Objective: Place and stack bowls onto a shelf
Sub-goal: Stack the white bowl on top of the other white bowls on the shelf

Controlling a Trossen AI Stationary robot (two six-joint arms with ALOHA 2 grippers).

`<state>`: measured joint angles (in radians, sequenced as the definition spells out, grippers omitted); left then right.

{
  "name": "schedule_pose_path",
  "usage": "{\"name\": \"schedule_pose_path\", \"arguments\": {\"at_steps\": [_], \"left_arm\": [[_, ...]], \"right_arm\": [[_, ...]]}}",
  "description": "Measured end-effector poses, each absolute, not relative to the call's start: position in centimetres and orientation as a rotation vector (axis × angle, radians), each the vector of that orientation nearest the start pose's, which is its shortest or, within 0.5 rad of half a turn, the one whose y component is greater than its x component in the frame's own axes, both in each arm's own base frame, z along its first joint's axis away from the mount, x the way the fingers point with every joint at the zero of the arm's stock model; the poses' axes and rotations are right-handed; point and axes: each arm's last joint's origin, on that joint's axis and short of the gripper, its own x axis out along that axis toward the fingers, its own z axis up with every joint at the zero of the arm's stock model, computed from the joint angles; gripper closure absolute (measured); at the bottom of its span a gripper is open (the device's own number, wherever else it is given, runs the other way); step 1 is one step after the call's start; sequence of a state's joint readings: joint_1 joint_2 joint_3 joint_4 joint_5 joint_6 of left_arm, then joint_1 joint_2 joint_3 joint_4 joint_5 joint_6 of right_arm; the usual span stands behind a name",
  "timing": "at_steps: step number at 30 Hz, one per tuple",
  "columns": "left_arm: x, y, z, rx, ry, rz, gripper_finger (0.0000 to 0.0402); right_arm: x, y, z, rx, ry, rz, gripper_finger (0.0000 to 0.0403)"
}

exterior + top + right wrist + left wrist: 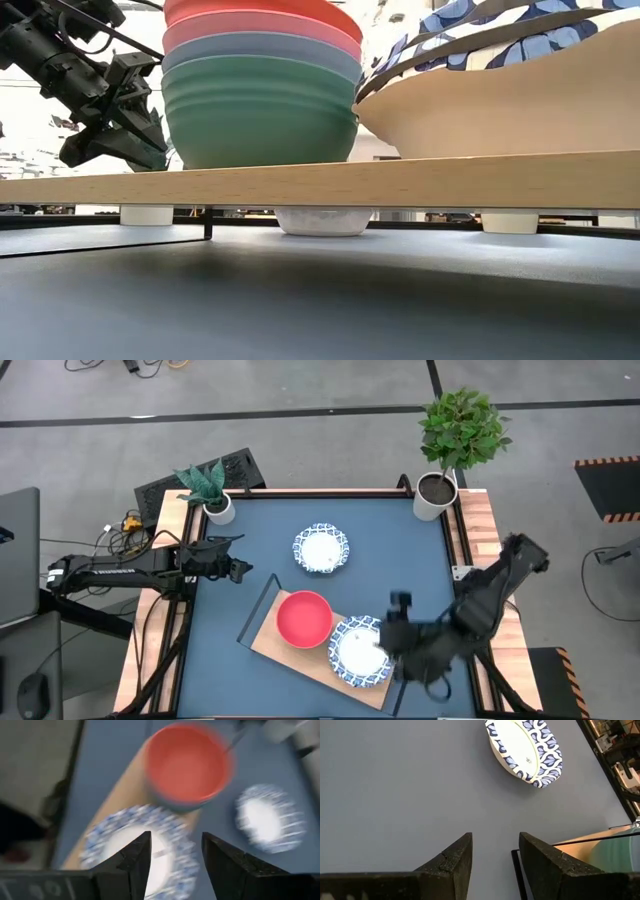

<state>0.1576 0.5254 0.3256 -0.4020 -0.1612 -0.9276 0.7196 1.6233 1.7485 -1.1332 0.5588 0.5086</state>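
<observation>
The red bowl point(303, 617) sits on top of a stack of pink, blue-grey and green bowls point(260, 115) on the light-wood shelf point(290, 655). A stack of white bowls with blue patterned rims point(360, 650) rests on the shelf beside them. Another white bowl point(322, 548) stands on the dark blue tabletop. My right gripper point(390, 635) is open, and in its wrist view it point(176, 840) hovers over the shelf's white bowls point(135, 845) without touching them. My left gripper point(243, 569) waits open above the table's left side, with the table's white bowl point(525, 750) ahead of it.
Two white plant pots stand at the far corners, a large one point(433, 495) on the right and a small one point(218, 508) on the left. The shelf's black frame end point(255, 610) juts toward the table's left side. Bare tabletop point(400, 550) lies between the far bowl and the right edge.
</observation>
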Motion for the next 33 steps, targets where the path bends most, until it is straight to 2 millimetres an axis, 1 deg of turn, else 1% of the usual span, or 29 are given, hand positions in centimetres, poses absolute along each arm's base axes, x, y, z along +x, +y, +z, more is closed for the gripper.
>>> {"name": "schedule_pose_path", "arguments": {"at_steps": [3, 6, 9, 11, 14, 16, 19, 23, 27, 33], "left_arm": [[12.1, 2.4, 19.2, -0.889, 0.417, 0.566, 0.0255], [12.1, 2.4, 19.1, -0.888, 0.419, 0.567, 0.0255], [12.0, 2.4, 19.1, -0.873, 0.426, 0.564, 0.0255], [12.0, 2.4, 19.1, -0.864, 0.429, 0.562, 0.0255], [12.0, 2.4, 19.1, -0.864, 0.429, 0.562, 0.0255], [12.0, 2.4, 19.1, -0.863, 0.429, 0.562, 0.0255], [12.0, 2.4, 19.1, -0.851, 0.436, 0.562, 0.0255], [12.0, 2.4, 19.0, -0.846, 0.443, 0.563, 0.0255], [12.0, 2.4, 19.0, -0.834, 0.445, 0.57, 0.0255], [11.9, 2.4, 18.9, -0.826, 0.451, 0.593, 0.0255]], "right_arm": [[25.1, 16.8, 39.7, -0.187, 0.753, -0.117, 0.0208], [26.0, 13.7, 40.5, -0.26, 0.755, -0.159, 0.0209], [27.6, 10.6, 40.4, -0.325, 0.802, -0.176, 0.0208], [28.5, 8.7, 40.1, -0.347, 0.847, -0.134, 0.0209], [30.9, 6.0, 38.9, -0.336, 0.899, -0.045, 0.0209], [32.4, 4.5, 37.5, -0.342, 0.96, 0.016, 0.0209], [34.4, 2.2, 35.6, -0.353, 1.012, 0.063, 0.0209], [36.9, -0.3, 32.4, -0.361, 1.099, 0.108, 0.0209], [39.0, -1.8, 28.7, -0.343, 1.195, 0.155, 0.021], [41.1, -3.5, 23.4, -0.325, 1.316, 0.221, 0.021]]}}
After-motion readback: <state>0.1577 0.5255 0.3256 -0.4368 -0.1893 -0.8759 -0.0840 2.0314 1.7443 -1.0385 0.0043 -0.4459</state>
